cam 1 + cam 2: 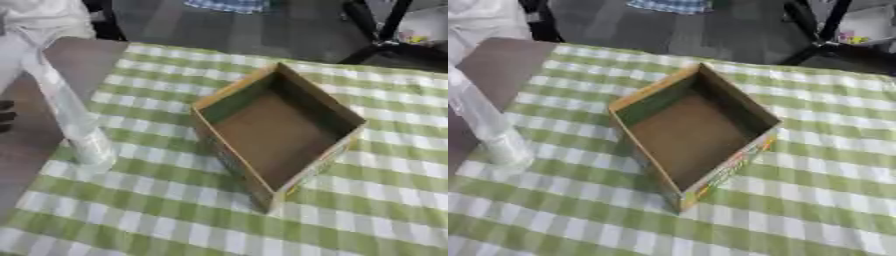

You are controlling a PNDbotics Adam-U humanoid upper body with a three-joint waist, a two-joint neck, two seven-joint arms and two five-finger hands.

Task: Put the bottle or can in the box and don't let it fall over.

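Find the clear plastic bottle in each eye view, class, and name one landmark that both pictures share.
Left eye view: clear bottle at the left, tilted, base on the cloth's left edge.
Right eye view: bottle against the left border.
Shared landmark: the open cardboard box, just right of it.

Dark fingers of the left hand show at the left edge.

Black fingertips of the left hand at the frame's left edge, blurred
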